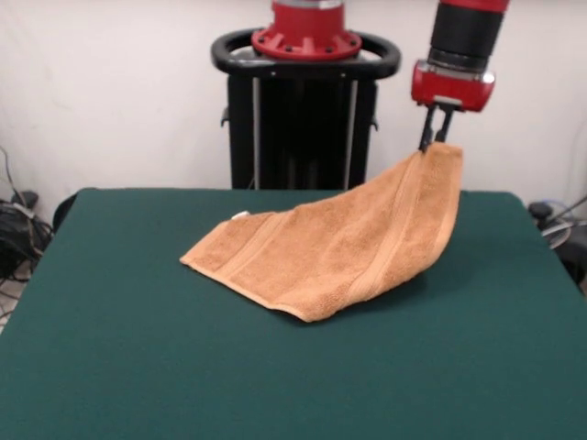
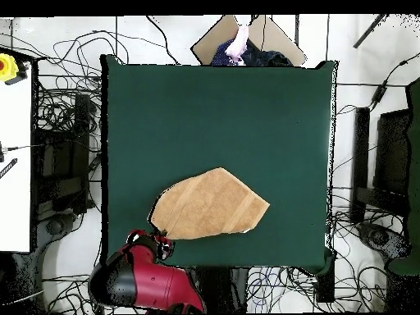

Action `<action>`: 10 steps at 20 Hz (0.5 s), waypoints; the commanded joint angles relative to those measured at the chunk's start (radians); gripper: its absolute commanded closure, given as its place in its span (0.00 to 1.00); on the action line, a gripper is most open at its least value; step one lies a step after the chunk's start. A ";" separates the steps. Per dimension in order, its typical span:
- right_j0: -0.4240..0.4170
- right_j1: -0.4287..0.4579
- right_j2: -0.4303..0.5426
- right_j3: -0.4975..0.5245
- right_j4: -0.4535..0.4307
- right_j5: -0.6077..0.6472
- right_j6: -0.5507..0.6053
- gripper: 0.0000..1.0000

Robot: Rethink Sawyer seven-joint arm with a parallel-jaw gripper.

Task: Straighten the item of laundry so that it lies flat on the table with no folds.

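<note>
The tan-orange towel (image 1: 339, 246) lies partly on the dark green table (image 1: 138, 367), folded over on itself, with one corner lifted high at the right. My gripper (image 1: 437, 139) is shut on that raised corner, above the table's far right part. Woven bands run along the towel's near edge and up toward the held corner. A small white tag (image 1: 240, 216) shows at the towel's far left edge. In the overhead view the towel (image 2: 209, 205) lies near the table's bottom edge (image 2: 246, 98), and the gripper (image 2: 160, 244) is at its lower left corner.
The robot's black pedestal (image 1: 303, 119) stands behind the table's far edge. Cables lie on the floor around the table (image 2: 66, 123). A cardboard box with cloth items in it shows at the table's top edge in the overhead view.
</note>
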 commanded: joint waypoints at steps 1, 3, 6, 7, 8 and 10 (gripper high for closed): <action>-0.034 0.001 -0.018 -0.110 0.002 0.109 0.129 1.00; -0.040 0.007 -0.016 -0.112 -0.007 0.105 0.129 1.00; -0.029 -0.001 -0.031 -0.121 -0.010 0.131 0.131 1.00; -0.024 -0.005 -0.038 -0.126 -0.012 0.143 0.130 1.00; -0.023 -0.006 -0.042 -0.130 -0.012 0.154 0.129 1.00; -0.017 -0.005 -0.051 -0.136 -0.009 0.167 0.133 1.00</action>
